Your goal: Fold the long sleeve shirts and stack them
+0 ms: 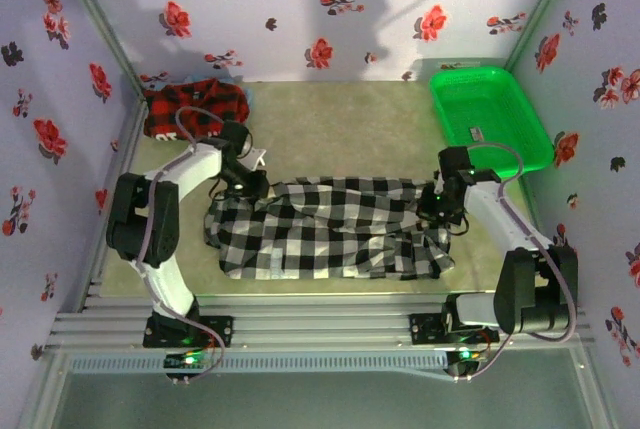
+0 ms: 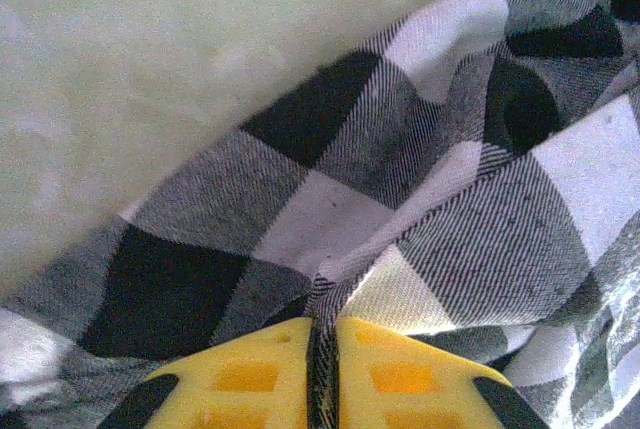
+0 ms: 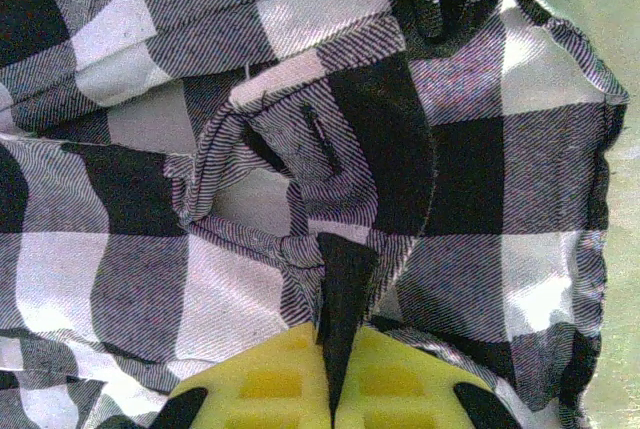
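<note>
The red-and-black plaid cloth shirt [image 1: 195, 109] lies bunched at the far left corner of the desk [image 1: 340, 114], behind the left end effector [image 1: 243, 183] and apart from it. The left end effector is down on the far left edge of the black-and-white checked cloth shirt [image 1: 330, 229]. In its wrist view the yellow fingers [image 2: 250, 381] are pressed nearly together with a thin ridge of checked cloth caught between them, so it holds the shirt.

From that pinch the shirt runs off to the end effector's right and toward the arm bases. Its long axis lies across the desk from one arm to the other.

At the other end, the right end effector [image 1: 441, 211] sits at the shirt's right edge. Its fingers [image 3: 400, 389] are closed on a dark fold of the same cloth, and the rest of the garment spreads to its left. The green plastic basket [image 1: 490, 114] stands behind the right end effector, apart from the cloth.

As I judge it, the coming fold turns on this: each arm has one end of the long axis, so both ends need to be carried together across that axis. The plaid shirt is nearer the left arm.
</note>
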`<state>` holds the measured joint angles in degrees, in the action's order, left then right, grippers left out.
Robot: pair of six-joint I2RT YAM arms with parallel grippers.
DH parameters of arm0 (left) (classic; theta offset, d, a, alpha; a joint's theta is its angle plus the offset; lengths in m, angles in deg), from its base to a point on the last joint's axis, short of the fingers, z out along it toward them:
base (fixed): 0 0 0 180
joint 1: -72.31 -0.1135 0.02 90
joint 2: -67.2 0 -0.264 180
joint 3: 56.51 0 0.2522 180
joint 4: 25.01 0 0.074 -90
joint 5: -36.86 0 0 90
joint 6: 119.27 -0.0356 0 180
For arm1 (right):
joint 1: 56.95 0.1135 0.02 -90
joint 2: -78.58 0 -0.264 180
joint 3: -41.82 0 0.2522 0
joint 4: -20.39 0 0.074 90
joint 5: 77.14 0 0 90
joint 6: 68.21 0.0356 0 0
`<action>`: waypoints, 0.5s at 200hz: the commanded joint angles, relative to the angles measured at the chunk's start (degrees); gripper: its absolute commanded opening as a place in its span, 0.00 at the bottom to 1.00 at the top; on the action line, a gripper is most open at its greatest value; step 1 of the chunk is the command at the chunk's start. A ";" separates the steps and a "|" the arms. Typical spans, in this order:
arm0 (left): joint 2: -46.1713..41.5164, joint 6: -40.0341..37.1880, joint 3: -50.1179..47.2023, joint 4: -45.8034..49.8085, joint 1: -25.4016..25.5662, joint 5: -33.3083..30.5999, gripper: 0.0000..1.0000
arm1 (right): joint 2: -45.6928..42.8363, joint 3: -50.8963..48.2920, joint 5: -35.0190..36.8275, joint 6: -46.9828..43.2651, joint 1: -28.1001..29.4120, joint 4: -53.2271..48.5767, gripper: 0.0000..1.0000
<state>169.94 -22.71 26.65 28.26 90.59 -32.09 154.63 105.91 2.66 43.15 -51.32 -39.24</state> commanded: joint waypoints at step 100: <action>-6.07 17.31 0.18 -5.89 0.86 -7.16 0.73 | 4.01 4.60 1.49 -3.19 -1.23 0.20 0.07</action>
<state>169.59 -12.94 25.02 26.81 91.07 -38.29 158.48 108.77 3.08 41.82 -52.08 -39.06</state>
